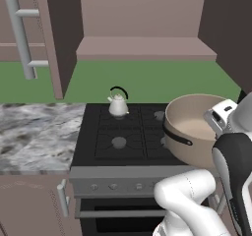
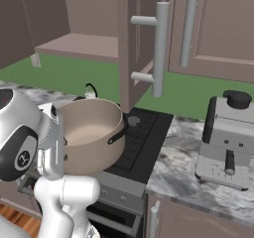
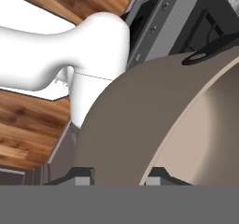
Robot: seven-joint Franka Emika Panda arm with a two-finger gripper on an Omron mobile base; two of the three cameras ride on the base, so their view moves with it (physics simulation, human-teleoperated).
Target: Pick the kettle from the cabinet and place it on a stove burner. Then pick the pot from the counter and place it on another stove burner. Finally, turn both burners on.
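Note:
The small silvery kettle stands on the back-left burner of the black cooktop; its black handle peeks over the pot in the right base view. The wide tan pot hangs tilted above the right front of the cooktop. My gripper is shut on its rim, one finger inside the wall and one outside. A dark loop handle shows on the pot's side. The front-left burner is bare. The wall cabinet stands open with a bare shelf.
The marbled counter lies left of the stove. A grey coffee machine stands on the counter to the right. An open cabinet door with a long bar handle hangs above the cooktop's right side. Stove knobs line the front panel.

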